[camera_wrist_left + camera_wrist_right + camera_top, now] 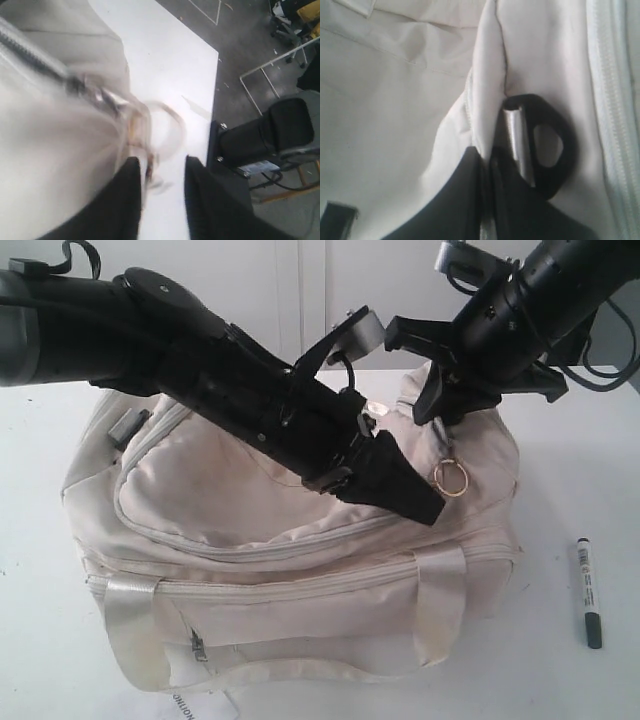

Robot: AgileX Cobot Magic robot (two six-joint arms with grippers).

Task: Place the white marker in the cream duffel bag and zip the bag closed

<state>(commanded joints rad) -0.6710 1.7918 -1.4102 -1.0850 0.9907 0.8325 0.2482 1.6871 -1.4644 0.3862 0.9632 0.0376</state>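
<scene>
The cream duffel bag (290,540) fills the middle of the white table, its curved top zip (250,540) running across the front. The white marker (588,592) lies on the table to the bag's right, dark cap toward the front, apart from both grippers. My left gripper (420,502) reaches across the bag's top and stands open (162,167); the gold ring zip pull (450,478) hangs just beyond its tips, blurred (165,125) in the wrist view. My right gripper (445,405) is at the bag's far right end, shut (487,152) on a fold of cream fabric (487,95) beside a black strap ring (555,145).
A white paper tag (205,705) sticks out under the bag's front edge. A grey buckle (130,426) sits on the bag's left end. The table's edge (212,115) and a black arm base (270,135) lie beyond the bag's right end.
</scene>
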